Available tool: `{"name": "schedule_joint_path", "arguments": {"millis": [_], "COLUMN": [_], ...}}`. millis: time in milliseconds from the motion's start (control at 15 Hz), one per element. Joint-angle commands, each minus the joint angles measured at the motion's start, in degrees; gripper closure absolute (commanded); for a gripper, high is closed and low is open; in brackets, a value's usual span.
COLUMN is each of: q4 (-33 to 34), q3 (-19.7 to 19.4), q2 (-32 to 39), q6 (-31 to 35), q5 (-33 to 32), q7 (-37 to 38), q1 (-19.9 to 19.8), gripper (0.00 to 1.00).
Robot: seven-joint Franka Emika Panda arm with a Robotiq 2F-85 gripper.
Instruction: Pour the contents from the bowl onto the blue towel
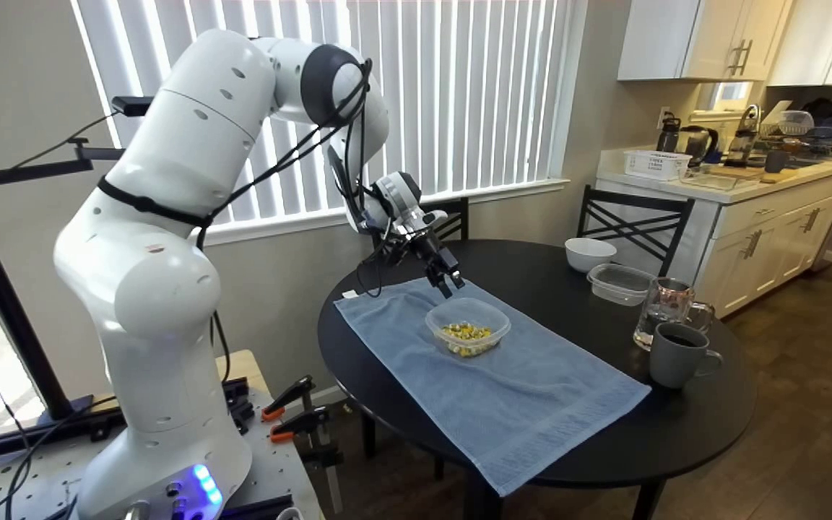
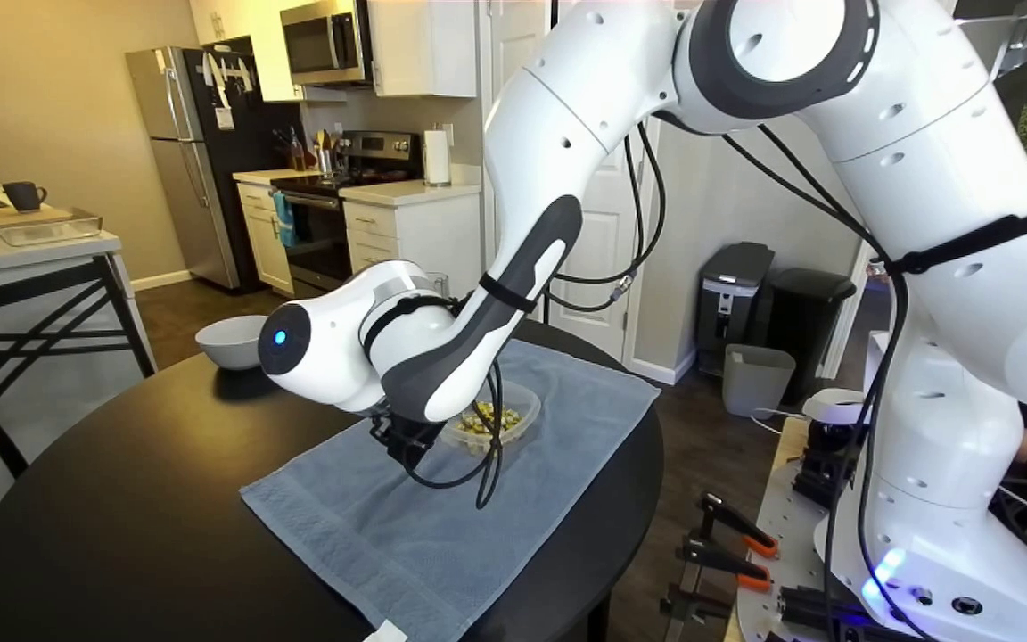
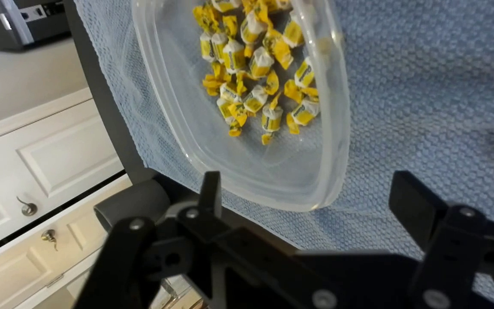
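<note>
White robot arm (image 1: 170,162) over a round black table (image 1: 546,289), fingers (image 3: 416,210) spread apart near a translucent bowl (image 1: 465,310), yellow-and-white wrapped candies (image 3: 260,63) inside, the bowl sitting upright on a blue towel (image 1: 531,404)

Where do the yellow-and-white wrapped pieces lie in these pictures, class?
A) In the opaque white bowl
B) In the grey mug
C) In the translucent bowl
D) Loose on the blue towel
C: the wrist view shows the wrapped pieces gathered inside the walls of the translucent bowl, which rests on the blue towel, while the fingers stand apart.
</note>
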Motion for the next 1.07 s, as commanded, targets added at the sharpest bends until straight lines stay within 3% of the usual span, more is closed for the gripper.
{"name": "schedule_joint_path", "arguments": {"millis": [0,533,1000], "q4": [-0.3,0.4,-0.6], "q3": [-1.8,-2.2,-2.5], "q2": [0.3,3.2,4.4], "q6": [-3.1,-12.5,-11.1], "q5": [1.5,0.1,-0.3], "q7": [-2.5,-9.1,-9.9], "q1": [2.1,5.2,4.8], "gripper": [0.0,0.0,0.0]}}
